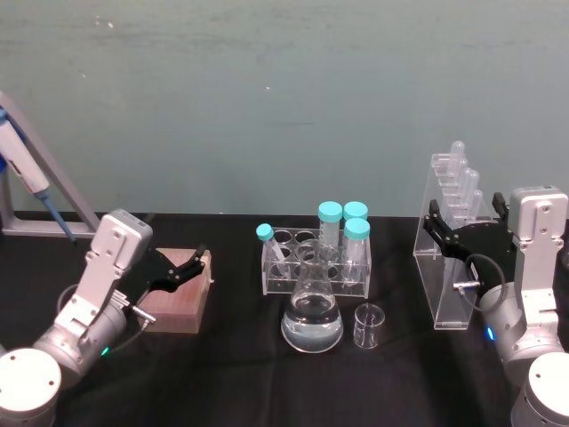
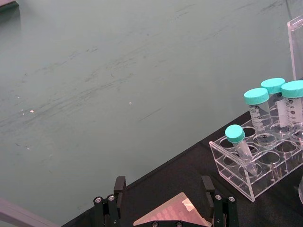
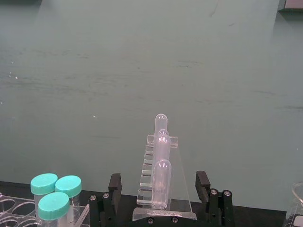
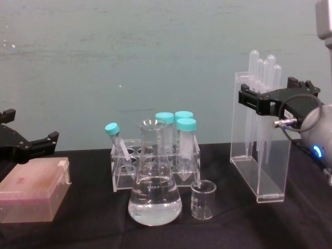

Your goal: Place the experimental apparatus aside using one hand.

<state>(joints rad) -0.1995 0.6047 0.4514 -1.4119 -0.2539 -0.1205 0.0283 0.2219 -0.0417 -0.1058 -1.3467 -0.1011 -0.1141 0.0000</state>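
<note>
The tall clear acrylic stand (image 1: 447, 286) with plastic pipettes stands at the right of the black table. My right gripper (image 1: 468, 215) is open around the stand's upper part, one black finger on each side, and the right wrist view shows gaps between the fingers (image 3: 115, 185) and the stand (image 3: 163, 142). The conical flask (image 1: 312, 313) with clear liquid and the small glass beaker (image 1: 369, 326) sit in front of the middle. At the left, my left gripper (image 1: 188, 267) hangs open over a pink box (image 1: 178, 298).
A clear tube rack (image 1: 293, 271) with several teal-capped tubes stands just behind the flask. A blue-and-white pipette (image 1: 27, 173) leans on a grey frame at the far left. Bare black table lies in front of the stand and right of the beaker.
</note>
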